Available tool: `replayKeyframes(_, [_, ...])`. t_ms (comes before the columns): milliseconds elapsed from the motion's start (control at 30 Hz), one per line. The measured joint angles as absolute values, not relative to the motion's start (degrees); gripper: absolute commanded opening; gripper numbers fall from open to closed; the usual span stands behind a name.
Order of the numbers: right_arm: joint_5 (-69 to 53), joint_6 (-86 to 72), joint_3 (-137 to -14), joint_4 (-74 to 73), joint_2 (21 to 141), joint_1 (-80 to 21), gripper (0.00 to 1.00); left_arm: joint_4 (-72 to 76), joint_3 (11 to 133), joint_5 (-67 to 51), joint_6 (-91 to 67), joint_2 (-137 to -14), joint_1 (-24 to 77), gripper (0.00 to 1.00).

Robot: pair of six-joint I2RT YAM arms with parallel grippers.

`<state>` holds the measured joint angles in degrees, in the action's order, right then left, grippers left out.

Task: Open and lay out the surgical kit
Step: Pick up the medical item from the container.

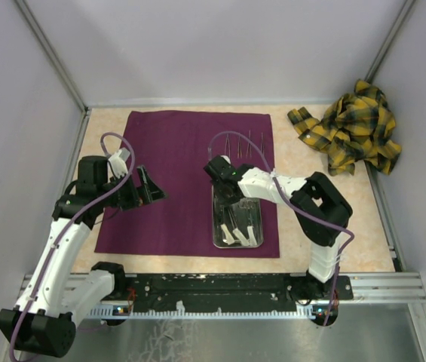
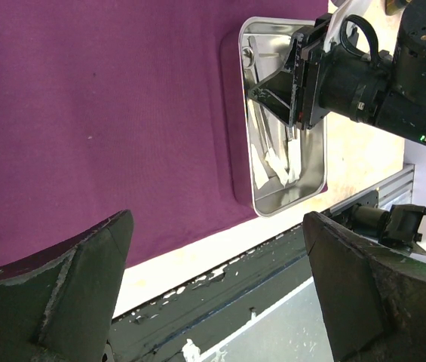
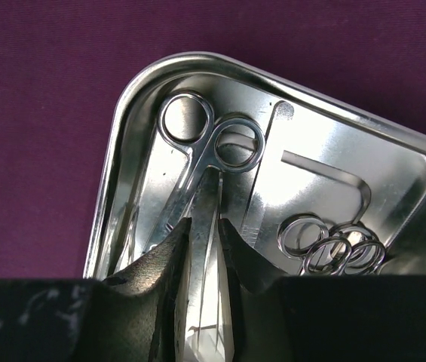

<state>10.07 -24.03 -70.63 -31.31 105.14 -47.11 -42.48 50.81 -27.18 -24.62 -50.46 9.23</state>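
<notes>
My right pincer [image 3: 204, 225] is down inside the far end of the steel tray [image 3: 122, 105]. Its two dark fingers [image 3: 169, 260] stand on either side of a slim, tapering pair of tweezers [image 3: 206, 279], not yet closed on them. The tweezers' narrow end points toward the ring handles of a pair of scissors [image 3: 188, 175] lying along the tray's left wall, and it nearly touches the spot where the two rings meet. To the right of my fingers, on the tray floor, there is a cluster of more steel ring handles [image 3: 326, 249]; I cannot tell which tools they belong to.

The tray sits on the right part of a purple cloth [image 1: 175, 166], which is spread flat on the bench [image 1: 363, 226]. The tray's long side runs toward me. At the tray's near end lie some small white pieces [image 1: 231, 237]. Beyond the tray, near the far edge of the cloth, a few thin metal tools [image 1: 246, 143] lie side by side on the fabric.

My left pincer [image 1: 151, 187] hangs over the left part of the cloth with its fingers spread as wide as they go. It holds nothing and is well apart from the tray. From its own camera I look between those fingers across bare purple fabric to the tray and my other wrist.

A crumpled yellow checked cloth [image 1: 352, 124] lies in the far right corner of the bench, off the purple cloth.
</notes>
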Motion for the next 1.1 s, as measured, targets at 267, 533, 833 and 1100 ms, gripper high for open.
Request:
replayKeyframes(267, [10.6, -24.0, -70.6, -31.5, 105.1, -47.1, 0.20, -42.5, 50.8, -27.1, -24.6, -50.5, 9.2, 1.00])
replayKeyframes(533, [10.9, -23.3, -70.6, -31.4, 105.1, -47.1, 0.20, -42.5, 50.8, -27.1, -24.6, -50.5, 9.2, 1.00])
replayKeyframes(833, [11.0, -22.5, -70.7, -31.4, 105.1, -47.1, 0.19, -42.5, 50.8, -27.0, -24.6, -50.5, 9.2, 1.00])
replayKeyframes(1100, [10.9, -22.5, -71.4, -30.5, 107.0, -47.1, 0.17, -42.8, 50.8, -27.0, -24.6, -50.5, 9.2, 1.00])
